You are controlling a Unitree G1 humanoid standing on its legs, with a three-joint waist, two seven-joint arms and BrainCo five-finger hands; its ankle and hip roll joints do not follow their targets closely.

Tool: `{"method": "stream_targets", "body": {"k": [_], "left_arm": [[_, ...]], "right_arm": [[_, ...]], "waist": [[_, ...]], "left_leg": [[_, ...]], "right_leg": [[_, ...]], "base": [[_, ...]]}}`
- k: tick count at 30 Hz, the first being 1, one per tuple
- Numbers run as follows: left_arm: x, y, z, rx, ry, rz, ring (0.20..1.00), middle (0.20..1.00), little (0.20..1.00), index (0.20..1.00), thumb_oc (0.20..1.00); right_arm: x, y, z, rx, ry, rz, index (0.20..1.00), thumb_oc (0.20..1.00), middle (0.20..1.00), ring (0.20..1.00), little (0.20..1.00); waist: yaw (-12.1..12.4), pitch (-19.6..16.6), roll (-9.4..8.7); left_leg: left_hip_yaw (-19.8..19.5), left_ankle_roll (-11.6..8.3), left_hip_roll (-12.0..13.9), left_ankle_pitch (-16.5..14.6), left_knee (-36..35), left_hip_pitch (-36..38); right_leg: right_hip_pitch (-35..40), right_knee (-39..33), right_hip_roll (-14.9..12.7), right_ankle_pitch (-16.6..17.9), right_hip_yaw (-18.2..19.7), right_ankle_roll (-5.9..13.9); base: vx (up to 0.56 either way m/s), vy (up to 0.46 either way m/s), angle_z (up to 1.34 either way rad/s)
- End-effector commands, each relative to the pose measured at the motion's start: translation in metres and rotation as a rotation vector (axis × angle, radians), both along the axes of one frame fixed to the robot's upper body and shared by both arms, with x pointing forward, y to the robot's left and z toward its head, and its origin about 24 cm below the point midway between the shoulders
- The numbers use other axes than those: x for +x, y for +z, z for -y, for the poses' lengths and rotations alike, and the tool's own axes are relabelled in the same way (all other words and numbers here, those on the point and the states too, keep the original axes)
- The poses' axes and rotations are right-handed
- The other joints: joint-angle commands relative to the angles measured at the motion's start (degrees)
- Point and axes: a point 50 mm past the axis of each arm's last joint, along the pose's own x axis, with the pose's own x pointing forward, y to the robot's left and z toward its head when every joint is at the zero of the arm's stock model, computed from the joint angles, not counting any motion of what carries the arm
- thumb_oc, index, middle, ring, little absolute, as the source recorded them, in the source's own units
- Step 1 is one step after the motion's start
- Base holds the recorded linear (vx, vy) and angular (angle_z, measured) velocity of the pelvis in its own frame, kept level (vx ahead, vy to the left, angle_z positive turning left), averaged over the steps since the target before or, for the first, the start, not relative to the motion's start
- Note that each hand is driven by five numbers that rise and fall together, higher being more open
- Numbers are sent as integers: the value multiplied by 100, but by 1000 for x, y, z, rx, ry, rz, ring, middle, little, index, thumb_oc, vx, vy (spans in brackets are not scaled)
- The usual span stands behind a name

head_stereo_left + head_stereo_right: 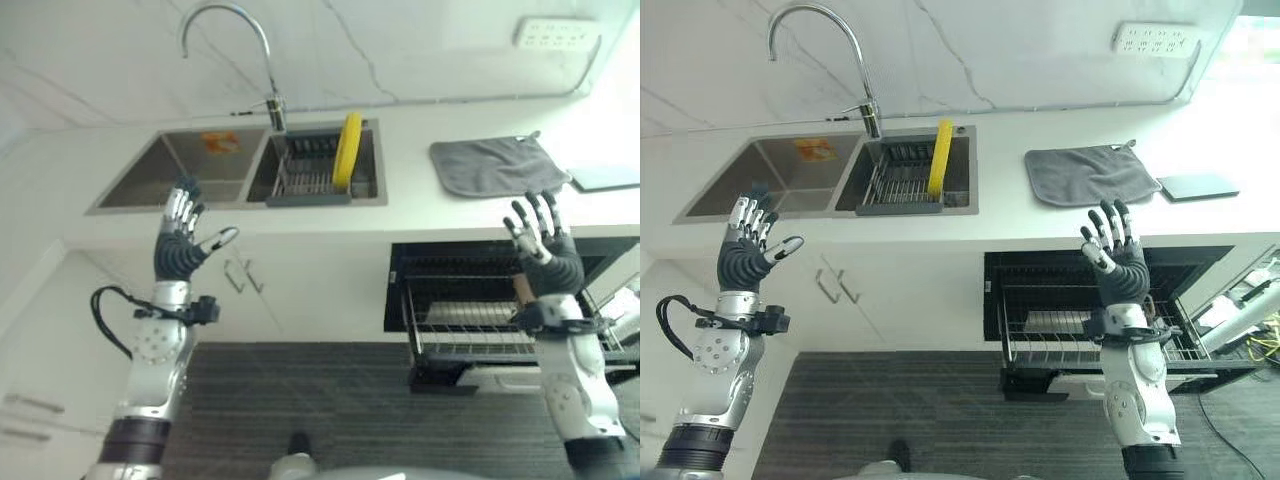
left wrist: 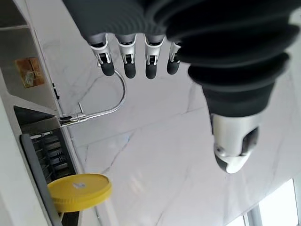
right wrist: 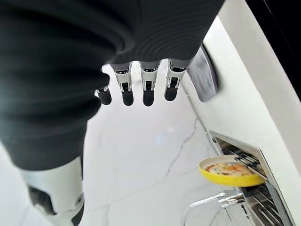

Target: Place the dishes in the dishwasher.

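- The yellow plate (image 1: 347,150) stood on edge in the drying rack (image 1: 305,175) inside the sink's (image 1: 170,175) right basin, below the faucet (image 1: 232,50).
- The left hand (image 1: 180,240) was raised before the counter (image 1: 420,120), fingers spread, empty.
- The right hand (image 1: 545,245) hovered released above the pulled-out dishwasher rack (image 1: 470,320).
- A grey cloth (image 1: 495,165) lay on the counter.
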Motion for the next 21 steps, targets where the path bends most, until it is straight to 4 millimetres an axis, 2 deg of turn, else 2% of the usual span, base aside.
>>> {"method": "stream_targets", "body": {"k": [1, 5, 6, 7, 10, 11, 13, 16, 17, 18, 19, 21], "left_arm": [[-4, 18, 8, 47, -41, 69, 1000, 1000, 1000, 1000, 1000], [-6, 11, -1, 69, 18, 47, 1000, 1000, 1000, 1000, 1000], [-6, 13, -2, 91, 25, 57, 1000, 1000, 1000, 1000, 1000], [-2, 15, -3, 98, 28, 69, 1000, 1000, 1000, 1000, 1000], [3, 16, 1, 83, 33, 80, 1000, 1000, 1000, 1000, 1000], [4, 16, 4, 90, 37, 78, 1000, 1000, 1000, 1000, 1000], [4, 12, 9, 83, 23, 69, 1000, 1000, 1000, 1000, 1000], [2, 7, 16, 77, 0, 61, 1000, 1000, 1000, 1000, 1000], [2, 7, 17, 73, -3, 63, 1000, 1000, 1000, 1000, 1000], [2, 7, 17, 67, -5, 63, 1000, 1000, 1000, 1000, 1000], [4, 8, 17, 65, -7, 61, 1000, 1000, 1000, 1000, 1000], [4, 7, 16, 64, -5, 59, 1000, 1000, 1000, 1000, 1000]], "right_arm": [[1, 37, 5, -66, -10, 171, 1000, 1000, 1000, 1000, 1000], [3, 40, -9, -63, 77, 168, 1000, 1000, 1000, 1000, 1000], [5, 41, -16, -61, 91, 158, 1000, 1000, 1000, 1000, 1000], [7, 38, -21, -62, 102, 137, 1000, 1000, 1000, 1000, 1000], [12, 32, -26, -72, 129, 125, 1000, 1000, 1000, 1000, 1000], [13, 32, -26, -74, 136, 136, 1000, 1000, 1000, 1000, 1000], [14, 33, -21, -69, 120, 143, 1000, 1000, 1000, 1000, 1000], [17, 38, -22, -70, 120, 159, 1000, 1000, 1000, 1000, 1000], [19, 41, -25, -87, 131, 163, 1000, 1000, 1000, 1000, 1000], [20, 41, -25, -92, 131, 160, 1000, 1000, 1000, 1000, 1000], [21, 38, -27, -96, 141, 155, 1000, 1000, 1000, 1000, 1000], [21, 37, -29, -101, 148, 156, 1000, 1000, 1000, 1000, 1000]], "waist": [[103, -165, 186], [214, -217, 208], [190, -191, 220], [122, -163, 201], [98, -159, 121], [81, -148, 86], [52, -179, 33], [80, -234, -5], [54, -167, -46], [56, -118, -52], [48, -7, -5], [45, 17, 28]], "left_leg": [[-1056, 9, 165, 163, 132, -190], [-562, 156, 73, 102, -8, 71], [-398, 203, 27, 92, -166, 199], [-382, 228, -24, 72, -221, 241], [-281, 249, -177, 1, -232, 243], [-314, 265, -284, -42, -216, 230], [-387, 299, -379, -99, -210, 224], [-280, 235, -402, -223, 75, 194], [-178, 164, -373, -266, 962, -76], [-187, 119, -337, -150, 1293, -220], [-315, 26, -178, 98, 1683, -587], [-354, 2, -114, 190, 1553, -625]], "right_leg": [[365, -97, 419, 208, -103, 6], [-37, 387, 387, 420, -750, -27], [-243, 577, 734, 275, -815, -36], [-364, 570, 1173, 56, -752, -129], [-303, 247, 1595, -85, -905, -324], [-267, 55, 1713, -84, -841, -405], [-206, -186, 1796, -28, -710, -470], [-115, -479, 1802, 105, -740, -497], [-100, -470, 1786, 113, -716, -602], [-88, -441, 1777, 111, -702, -636], [-93, -343, 1817, 92, -607, -682], [-82, -326, 1833, 76, -544, -673]], "base": [[137, 323, -51], [54, 254, -67], [50, 288, -135], [63, 228, -125], [62, 59, -65], [74, -57, -32], [79, -138, -28], [81, -171, 14], [49, -147, 8], [97, -141, 3], [102, -21, -2], [82, 27, -2]]}}
